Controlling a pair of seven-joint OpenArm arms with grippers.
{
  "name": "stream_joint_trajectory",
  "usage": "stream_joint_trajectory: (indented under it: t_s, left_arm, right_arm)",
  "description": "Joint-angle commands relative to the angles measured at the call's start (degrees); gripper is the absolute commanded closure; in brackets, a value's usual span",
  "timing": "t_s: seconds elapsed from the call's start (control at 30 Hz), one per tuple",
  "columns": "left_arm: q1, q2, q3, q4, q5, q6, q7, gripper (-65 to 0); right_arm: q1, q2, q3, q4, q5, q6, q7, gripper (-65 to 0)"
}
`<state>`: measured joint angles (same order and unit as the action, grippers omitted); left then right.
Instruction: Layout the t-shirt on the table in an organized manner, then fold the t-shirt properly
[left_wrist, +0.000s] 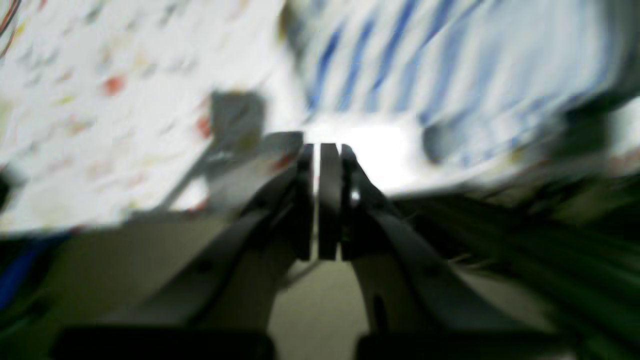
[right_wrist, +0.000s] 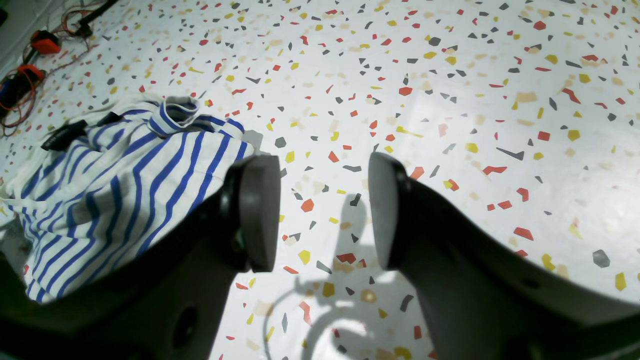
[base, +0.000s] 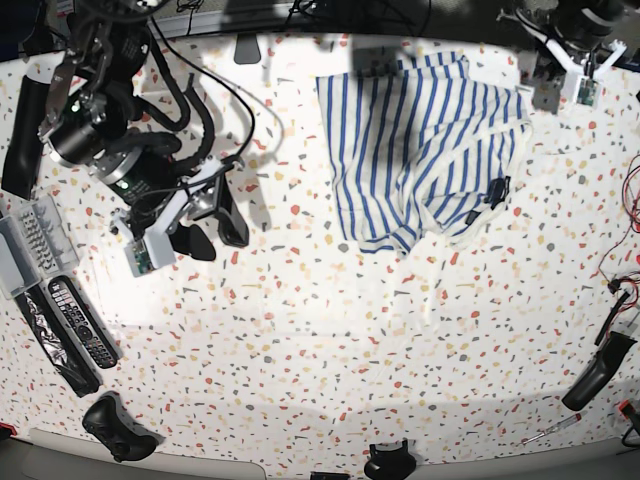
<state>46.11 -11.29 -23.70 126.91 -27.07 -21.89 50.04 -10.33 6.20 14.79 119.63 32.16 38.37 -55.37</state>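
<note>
**One T-Shirt, Two Grippers, No Grasp**

One t-shirt lay crumpled on the table, partly spread, with folds along its lower edge and a small dark label showing near one corner.

The right gripper hung above bare tabletop with its jaws parted and nothing between them. In the right wrist view the shirt lay to the left of this claw, just beyond one finger and clear of the pads. In the base view this claw was well apart from the garment.

The left gripper appeared heavily blurred in the left wrist view. Its jaws stood nearly together, with only a thin gap, and no cloth was visible between them. Striped fabric lay ahead of this claw.

Two remote controls lay side by side beyond the right arm. A clear plastic box was next to them.
</note>
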Motion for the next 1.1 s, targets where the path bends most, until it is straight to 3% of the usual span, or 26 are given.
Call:
stream_joint_trajectory:
  t_s: [0.0, 0.13, 0.27, 0.4, 0.53, 0.73, 0.9, 1.07]
  left_arm:
    - [0.5, -0.3, -0.2, 1.0, -2.6, -2.1, 0.0, 0.0]
    - [0.6, -0.3, -0.2, 1.0, -12.6, -9.2, 7.0, 0.0]
    - [0.7, -0.2, 0.3, 0.4, -17.0, -11.2, 8.6, 0.0]
    - [0.5, -0.2, 4.1, -4.4, -16.2, -11.3, 5.6, 0.0]
    - [-2.5, -0.2, 8.7, -11.8, -11.7, -11.2, 2.2, 0.0]
    - [-8.2, -0.2, 11.4, -19.8, -11.3, -11.2, 2.2, 0.0]
    - [-12.4, -0.2, 11.4, -26.4, -9.8, -11.1, 1.7, 0.0]
    - [-16.9, -0.2, 11.4, -30.5, -2.5, -11.1, -1.6, 0.0]
  right_arm:
    - [0.7, 0.3, 0.1, 0.8, 1.2, 0.2, 1.8, -27.6]
    - [1.0, 0.3, -0.5, -0.2, 1.2, 0.2, 2.9, -27.6]
    - [3.1, 0.3, -4.6, -4.5, 1.2, 0.2, 3.0, -26.1]
    - [6.8, 0.3, -10.8, -10.1, 1.0, 0.2, 3.0, -18.4]
    - [11.4, 0.3, -17.4, -14.0, 0.4, 0.4, 5.0, 0.0]
    - [18.5, -1.9, -27.2, -24.8, -11.5, 0.4, 13.9, 0.0]
    - [24.5, -6.4, -31.5, -38.6, -15.5, 0.4, 14.2, 0.0]
    - [24.8, -8.2, -31.8, -41.0, -18.4, 1.0, 12.8, 0.0]
